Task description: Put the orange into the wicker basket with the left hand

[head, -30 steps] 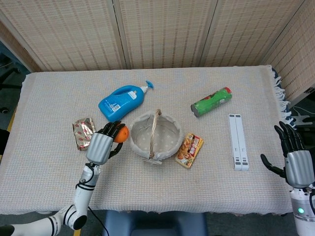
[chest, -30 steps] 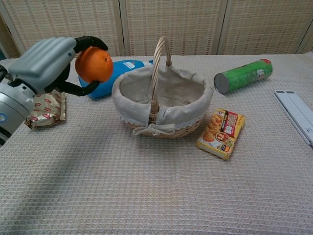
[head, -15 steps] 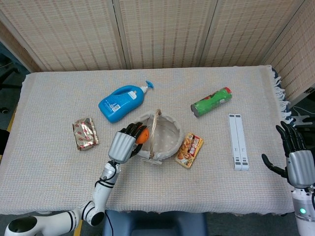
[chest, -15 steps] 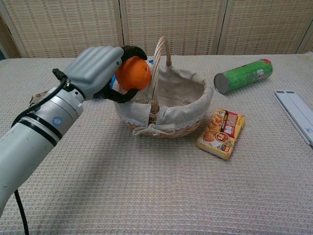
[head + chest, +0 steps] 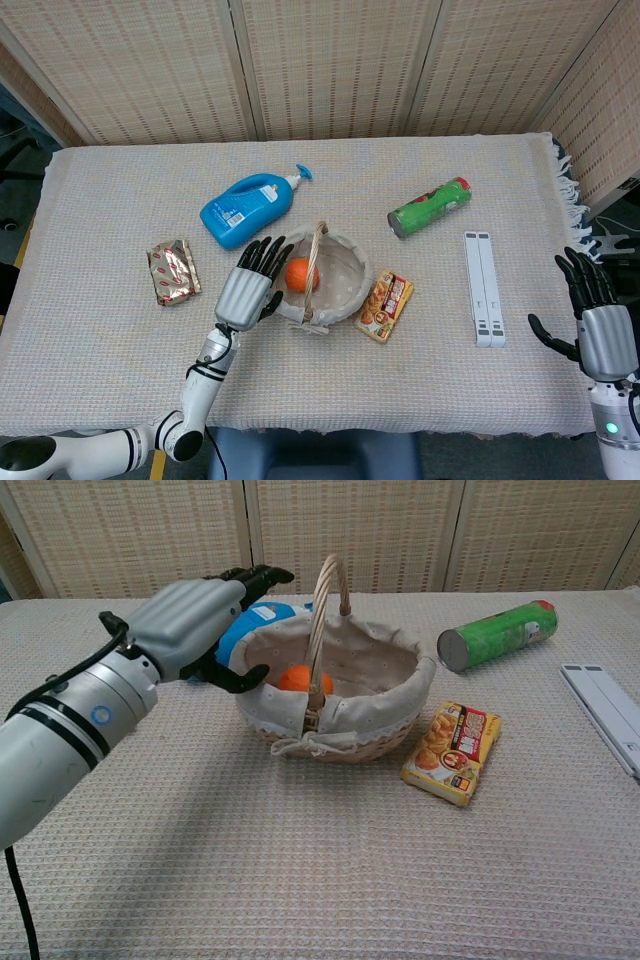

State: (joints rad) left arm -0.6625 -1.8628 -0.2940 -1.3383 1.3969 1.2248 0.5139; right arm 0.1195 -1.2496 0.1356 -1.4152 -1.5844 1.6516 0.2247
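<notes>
The orange (image 5: 300, 274) (image 5: 297, 678) lies inside the wicker basket (image 5: 345, 290) (image 5: 372, 720), on its cloth lining, left of the upright handle. My left hand (image 5: 249, 287) (image 5: 195, 621) hovers at the basket's left rim with its fingers spread and nothing in them. It is apart from the orange. At the table's right edge my right hand (image 5: 598, 325) is held up with its fingers spread, holding nothing; the chest view does not show it.
A blue pump bottle (image 5: 245, 208) lies behind the left hand. A foil snack packet (image 5: 171, 271) is to the left, and a yellow snack pack (image 5: 385, 305) (image 5: 452, 751) is right of the basket. A green can (image 5: 430, 206) and a white bar (image 5: 481, 287) lie further right.
My left hand carried the orange rightwards over the basket's rim and let it go. The orange now lies in the basket and the fingers have spread. The right hand stayed put.
</notes>
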